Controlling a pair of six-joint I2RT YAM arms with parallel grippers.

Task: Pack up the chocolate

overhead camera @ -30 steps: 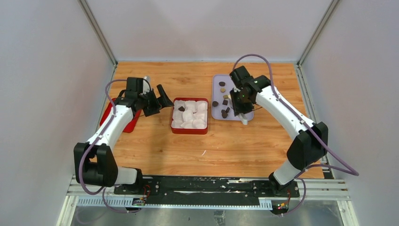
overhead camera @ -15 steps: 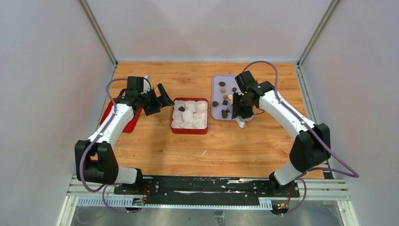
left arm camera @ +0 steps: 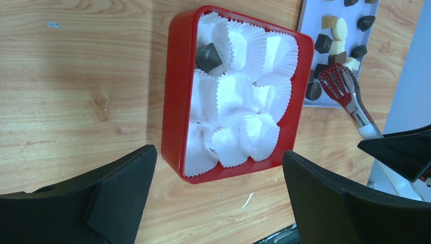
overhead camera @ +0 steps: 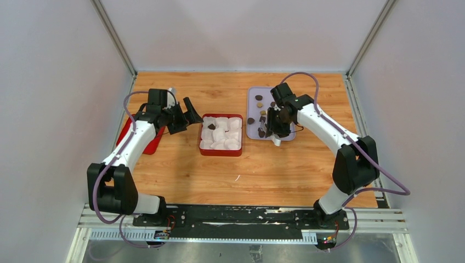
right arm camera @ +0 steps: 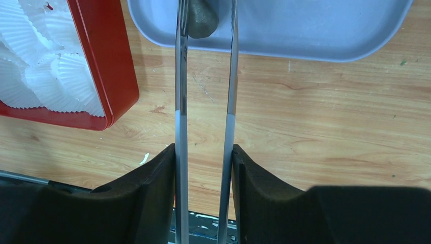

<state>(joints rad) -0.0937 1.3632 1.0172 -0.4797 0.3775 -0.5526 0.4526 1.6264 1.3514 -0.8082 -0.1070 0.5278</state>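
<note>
The chocolate lies as several small dark and tan pieces (overhead camera: 259,97) on a lilac tray (overhead camera: 253,90); they also show in the left wrist view (left arm camera: 324,43). One dark piece (overhead camera: 211,126) sits in a white paper cup in the red box (overhead camera: 221,152), seen too in the left wrist view (left arm camera: 208,57). My right gripper (overhead camera: 276,127) is shut on metal tongs (right arm camera: 181,101), whose tips straddle a dark brown piece (right arm camera: 202,20) at the tray's near edge. My left gripper (overhead camera: 185,118) is open and empty, just left of the box (left arm camera: 178,101).
White paper cups (left arm camera: 239,96) fill the red box. A red lid (overhead camera: 155,143) lies under my left arm at the table's left. The metal-tipped tongs (left arm camera: 350,99) reach the tray's near left corner. Grey walls enclose the wooden table (overhead camera: 274,175).
My right gripper has moved down with the tongs, bringing their tips over the tray's near-left pieces. The left arm has not moved.
</note>
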